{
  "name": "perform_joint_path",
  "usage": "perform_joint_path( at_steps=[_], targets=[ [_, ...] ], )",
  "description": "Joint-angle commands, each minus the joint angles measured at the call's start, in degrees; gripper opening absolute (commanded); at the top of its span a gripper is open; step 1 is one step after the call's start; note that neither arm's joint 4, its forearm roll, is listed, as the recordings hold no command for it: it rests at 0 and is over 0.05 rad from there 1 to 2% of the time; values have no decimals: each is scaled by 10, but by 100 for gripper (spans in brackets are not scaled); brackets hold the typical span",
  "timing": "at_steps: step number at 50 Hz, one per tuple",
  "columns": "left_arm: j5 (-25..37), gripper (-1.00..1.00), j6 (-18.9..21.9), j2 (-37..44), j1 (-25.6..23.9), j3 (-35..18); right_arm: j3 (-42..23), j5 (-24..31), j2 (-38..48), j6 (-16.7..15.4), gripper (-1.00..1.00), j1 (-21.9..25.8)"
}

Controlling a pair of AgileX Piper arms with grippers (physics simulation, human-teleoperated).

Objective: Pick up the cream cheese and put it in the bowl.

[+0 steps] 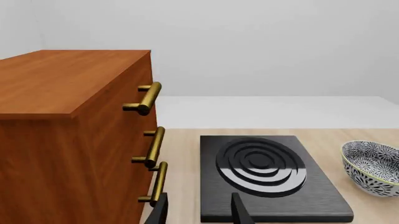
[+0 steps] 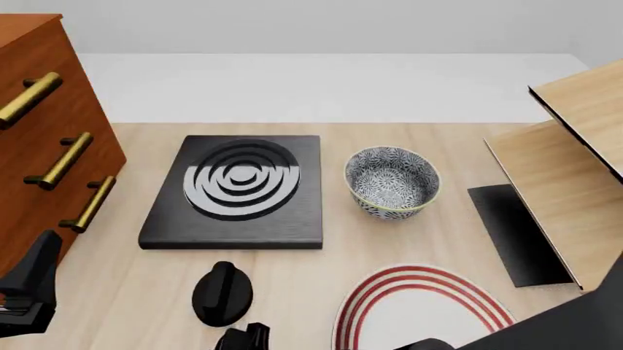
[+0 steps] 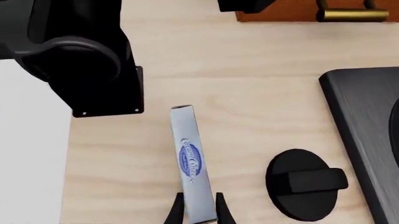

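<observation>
As the right wrist view shows, the cream cheese (image 3: 189, 163) stands on edge on the table, its long axis running straight out from the right gripper (image 3: 198, 210), whose jaws flank its near end, contact uncertain. The left gripper (image 1: 198, 212) is open, idle.

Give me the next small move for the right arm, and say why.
Probably close the right gripper on the cream cheese: in the right wrist view its fingers already stand on either side of the box's near end, seemingly not yet clamped. After that, lift it. The bowl sits empty beside the stove plate.
</observation>
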Motion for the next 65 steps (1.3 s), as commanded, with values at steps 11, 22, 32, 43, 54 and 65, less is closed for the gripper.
perform_joint_path(
  at_steps=[11,22,32,43,54,65],
  targets=[
    [0,100,0,0,0,0,19,20,-50,-23,-100,-10],
    [0,100,0,0,0,0,50,49,-121,-51,-100,-21],
    [0,100,0,0,0,0,81,81,-189,-64,-100,-32],
    [0,100,0,0,0,0,113,144,-297,-79,-100,-67],
    [0,100,0,0,0,0,124,239,-420,-100,-100,-123],
    [0,100,0,0,0,0,102,368,-533,-124,-100,-217]
  ],
)
